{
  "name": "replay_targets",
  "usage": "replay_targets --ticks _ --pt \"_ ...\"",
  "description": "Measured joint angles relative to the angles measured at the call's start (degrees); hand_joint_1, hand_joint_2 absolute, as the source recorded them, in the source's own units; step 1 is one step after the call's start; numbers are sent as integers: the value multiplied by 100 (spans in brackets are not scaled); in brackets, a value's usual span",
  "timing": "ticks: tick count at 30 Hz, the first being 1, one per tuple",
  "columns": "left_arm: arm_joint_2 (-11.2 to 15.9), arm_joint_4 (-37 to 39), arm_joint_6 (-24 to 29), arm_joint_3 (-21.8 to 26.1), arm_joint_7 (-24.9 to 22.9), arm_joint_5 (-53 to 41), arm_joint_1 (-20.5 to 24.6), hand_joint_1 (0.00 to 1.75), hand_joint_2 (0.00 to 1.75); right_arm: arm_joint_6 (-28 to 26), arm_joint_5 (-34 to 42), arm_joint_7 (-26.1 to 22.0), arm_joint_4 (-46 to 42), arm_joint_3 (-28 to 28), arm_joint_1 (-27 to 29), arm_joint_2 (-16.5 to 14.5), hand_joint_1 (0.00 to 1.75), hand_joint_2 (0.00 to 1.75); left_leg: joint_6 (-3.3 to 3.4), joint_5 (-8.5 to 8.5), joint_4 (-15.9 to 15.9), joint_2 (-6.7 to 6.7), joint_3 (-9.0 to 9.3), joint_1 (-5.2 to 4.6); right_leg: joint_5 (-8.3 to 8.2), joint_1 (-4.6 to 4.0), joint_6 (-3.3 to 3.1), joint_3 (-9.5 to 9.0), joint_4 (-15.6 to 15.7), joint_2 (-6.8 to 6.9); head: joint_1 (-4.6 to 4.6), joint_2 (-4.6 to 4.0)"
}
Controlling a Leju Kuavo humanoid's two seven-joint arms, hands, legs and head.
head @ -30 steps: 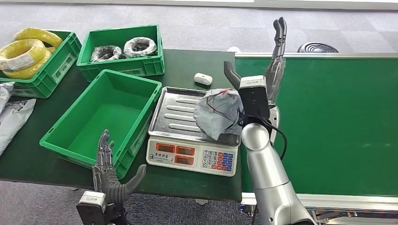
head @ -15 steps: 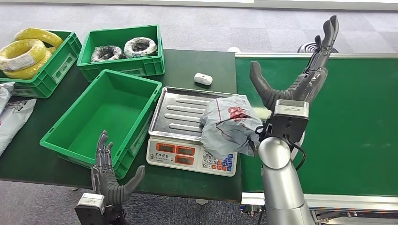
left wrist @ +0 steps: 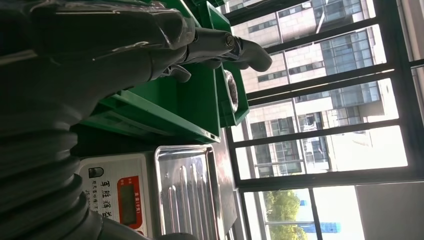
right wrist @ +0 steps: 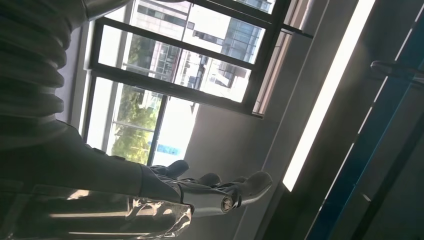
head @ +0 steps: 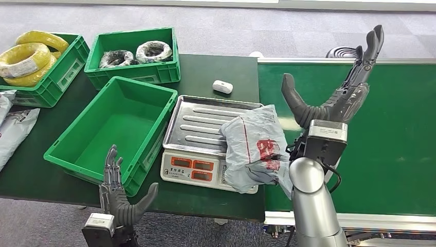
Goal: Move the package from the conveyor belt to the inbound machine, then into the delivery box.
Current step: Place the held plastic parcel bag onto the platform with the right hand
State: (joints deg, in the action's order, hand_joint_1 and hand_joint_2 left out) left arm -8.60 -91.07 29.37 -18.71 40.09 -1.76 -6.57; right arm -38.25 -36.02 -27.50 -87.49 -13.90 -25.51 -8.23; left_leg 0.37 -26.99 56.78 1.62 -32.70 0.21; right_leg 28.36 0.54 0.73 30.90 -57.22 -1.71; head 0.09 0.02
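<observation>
The grey plastic package [head: 255,149] with red print lies draped over the near right corner of the weighing scale [head: 211,141], part on the steel pan and part hanging over the keypad and the table edge. It sits just to the thumb side of the right hand [head: 334,90], apart from it, close against the right forearm. That hand is raised above the green conveyor belt [head: 391,139] with its fingers [head: 366,51] stretched straight and the thumb spread wide, holding nothing; the right wrist view shows the same outstretched fingers [right wrist: 235,190] against tall windows and a pale wall.

The left hand [head: 119,193] hangs low at the near edge of the dark green table [head: 216,69], fingers apart and upright, grasping nothing. Directly beyond its fingertips stands the large green delivery box [head: 110,128]. Beyond that box sits a smaller green crate [head: 131,72] with wrapped coils, and further toward the left hand's outer side another crate [head: 56,77] with yellow cable coils [head: 28,56]. A small white object [head: 222,86] lies on the table beyond the scale. Grey bags [head: 15,123] rest at the table's far left edge. Grey carpet tiles [head: 231,25] cover the floor beyond, and the left wrist view looks past the scale [left wrist: 150,195] to windows and buildings outside.
</observation>
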Motion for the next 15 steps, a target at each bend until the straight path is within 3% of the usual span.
replay_targets --ticks 9,15 --pt "8 3 25 -5 0 58 39 0 175 -22 -42 -64 -103 6 51 4 0 175 0 0 0 1 0 0 0 0 0 1 0 0 -2 1" --pt "20 -61 96 -3 2 45 31 0 175 -165 -178 -1173 -1108 92 649 -299 0 175 -3 -5 -1 3 -5 0 3 -1 -1 5 0 1 -2 0"
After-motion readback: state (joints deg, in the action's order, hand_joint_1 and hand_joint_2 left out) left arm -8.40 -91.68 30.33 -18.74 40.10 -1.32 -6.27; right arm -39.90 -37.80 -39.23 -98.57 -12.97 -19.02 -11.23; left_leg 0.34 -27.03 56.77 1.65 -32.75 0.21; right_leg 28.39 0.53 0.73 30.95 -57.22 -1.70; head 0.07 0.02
